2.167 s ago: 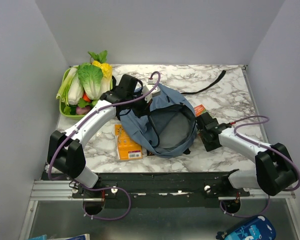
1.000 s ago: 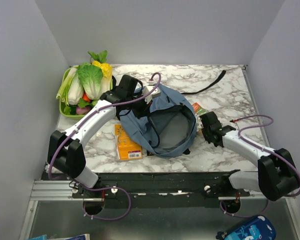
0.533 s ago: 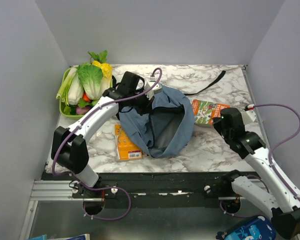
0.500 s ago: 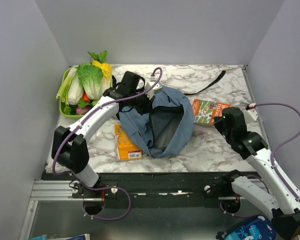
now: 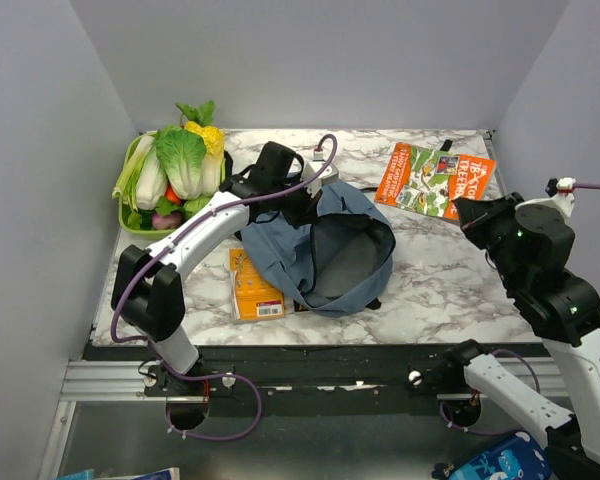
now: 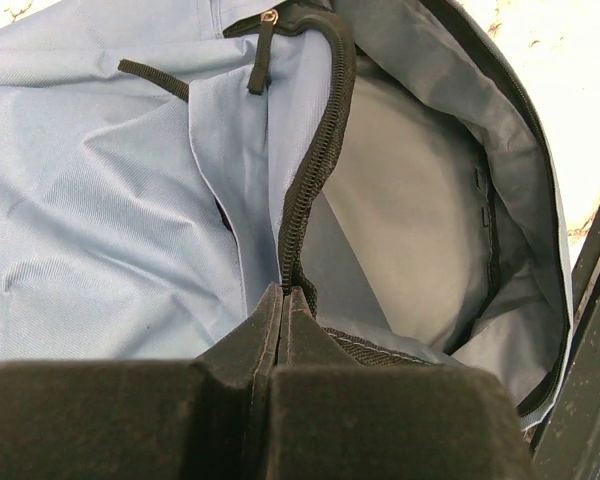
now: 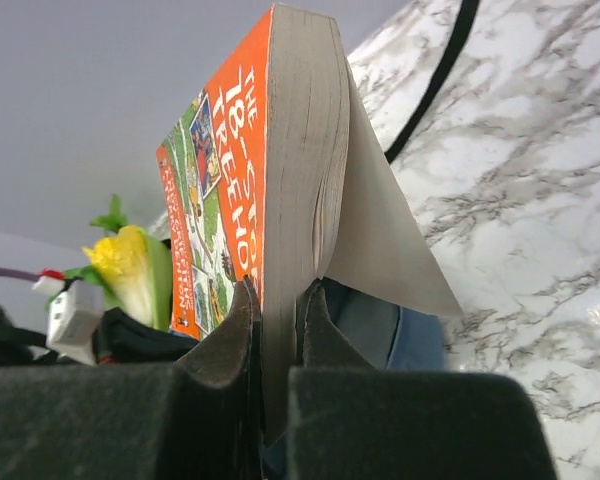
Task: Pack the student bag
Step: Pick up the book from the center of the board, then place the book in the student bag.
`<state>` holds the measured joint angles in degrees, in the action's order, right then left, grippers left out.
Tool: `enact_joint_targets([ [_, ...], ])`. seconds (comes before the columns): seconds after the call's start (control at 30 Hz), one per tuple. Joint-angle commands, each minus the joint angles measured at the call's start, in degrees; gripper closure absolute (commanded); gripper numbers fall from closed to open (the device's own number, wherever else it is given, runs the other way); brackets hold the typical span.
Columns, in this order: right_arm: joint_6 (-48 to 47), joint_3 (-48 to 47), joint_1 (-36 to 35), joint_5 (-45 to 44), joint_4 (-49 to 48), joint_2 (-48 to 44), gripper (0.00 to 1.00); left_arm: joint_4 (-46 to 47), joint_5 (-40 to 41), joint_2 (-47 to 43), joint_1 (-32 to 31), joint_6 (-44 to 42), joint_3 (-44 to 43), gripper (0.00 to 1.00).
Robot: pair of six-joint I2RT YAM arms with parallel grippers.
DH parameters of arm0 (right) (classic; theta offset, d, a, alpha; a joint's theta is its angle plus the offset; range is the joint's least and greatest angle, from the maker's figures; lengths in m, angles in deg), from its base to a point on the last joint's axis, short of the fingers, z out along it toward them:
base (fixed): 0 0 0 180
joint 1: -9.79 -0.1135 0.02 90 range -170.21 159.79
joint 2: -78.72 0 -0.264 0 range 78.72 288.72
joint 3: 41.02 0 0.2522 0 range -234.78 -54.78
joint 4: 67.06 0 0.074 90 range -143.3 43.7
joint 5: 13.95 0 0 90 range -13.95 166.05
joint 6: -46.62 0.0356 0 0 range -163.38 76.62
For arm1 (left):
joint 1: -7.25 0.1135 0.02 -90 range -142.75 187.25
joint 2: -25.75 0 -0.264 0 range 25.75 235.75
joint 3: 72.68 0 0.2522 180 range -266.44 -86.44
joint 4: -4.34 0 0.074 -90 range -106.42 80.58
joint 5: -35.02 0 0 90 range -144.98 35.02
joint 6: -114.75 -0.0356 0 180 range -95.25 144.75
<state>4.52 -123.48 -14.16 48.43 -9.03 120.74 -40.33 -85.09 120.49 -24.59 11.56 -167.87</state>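
Observation:
The student bag point(image 5: 325, 250), a soft dusty-blue backpack, lies open-mouthed in the middle of the marble table. My left gripper point(image 5: 302, 200) is at its rear rim; in the left wrist view the gripper point(image 6: 285, 295) is shut on the bag's black zipper edge point(image 6: 310, 170), holding the mouth open over the pale lining point(image 6: 410, 240). My right gripper point(image 5: 470, 212) is raised at the back right, shut on the lower edge of an orange illustrated book point(image 5: 432, 178). In the right wrist view the book point(image 7: 280, 150) stands on edge between the fingers point(image 7: 277, 290), its back cover hanging loose.
A second orange book point(image 5: 252, 290) lies flat, partly under the bag's left side. A green basket point(image 5: 130, 225) of vegetables point(image 5: 180, 160) stands at the back left. A black strap point(image 7: 435, 85) trails over the marble. A bright-blue pouch point(image 5: 495, 460) lies below the table's front.
The right arm has lifted the orange book from beside the bag, up and toward the back right. The left gripper has drawn the bag's rim slightly rearward and rightward, still shut on it.

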Motion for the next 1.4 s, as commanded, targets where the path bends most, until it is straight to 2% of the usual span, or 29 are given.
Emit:
enact_joint_targets([
  [0.0, -1.0, -3.5, -0.3, 7.6, -2.6, 0.7, 0.99, 2.3, 2.7, 0.3, -0.7, 1.4, -1.0, 1.0],
  [0.33, 9.8, 10.3, -0.3, 22.2, -1.7, -4.3, 0.99, 8.1, 6.9, 0.7, -0.7, 5.0, -4.5, 1.0],
  [0.47, 10.5, 13.8, -0.3, 22.6, -0.2, -3.4, 0.99, 8.2, 5.9, 1.1, -0.7, 5.9, -7.3, 1.0],
  [0.63, 10.6, 17.1, -0.3, 23.4, -0.8, 0.1, 0.99, 9.6, 3.2, -2.7, -1.2, 5.7, -8.0, 1.0],
  [0.8, 12.6, 20.9, -0.3, 25.7, -6.0, 3.3, 0.99, 6.7, -1.8, -4.9, -3.4, 5.9, -9.3, 1.0],
  [0.9, 13.4, 22.3, -0.2, 27.4, -8.2, 6.4, 0.99, 5.7, -1.5, -5.2, -5.2, 5.5, -9.8, 1.0],
  [1.03, 14.9, 24.0, -0.4, 28.8, -11.5, 8.8, 0.99, 1.7, -3.0, -3.1, -8.7, 2.1, -17.5, 1.0],
  [1.13, 17.0, 26.5, -0.4, 28.1, -17.7, 8.9, 0.99, -2.1, -3.4, -2.0, -11.7, -0.3, -22.7, 1.0],
  [1.2, 18.5, 28.4, -0.4, 28.4, -25.3, 8.9, 0.99, -4.9, -5.8, -0.4, -12.2, -1.0, -25.2, 1.0],
  [1.27, 22.2, 31.3, -0.7, 28.0, -30.8, 9.2, 0.99, -6.9, -9.2, 0.5, -12.6, -2.1, -27.9, 1.0],
  [1.33, 26.8, 32.7, -1.6, 21.6, -32.7, 9.9, 0.99, -6.7, -10.8, 0.9, -12.9, -3.6, -27.8, 1.0],
  [1.37, 28.2, 33.1, -4.4, 18.9, -34.9, 10.1, 0.99, -5.9, -11.5, 0.8, -13.4, -4.2, -27.7, 1.0],
])
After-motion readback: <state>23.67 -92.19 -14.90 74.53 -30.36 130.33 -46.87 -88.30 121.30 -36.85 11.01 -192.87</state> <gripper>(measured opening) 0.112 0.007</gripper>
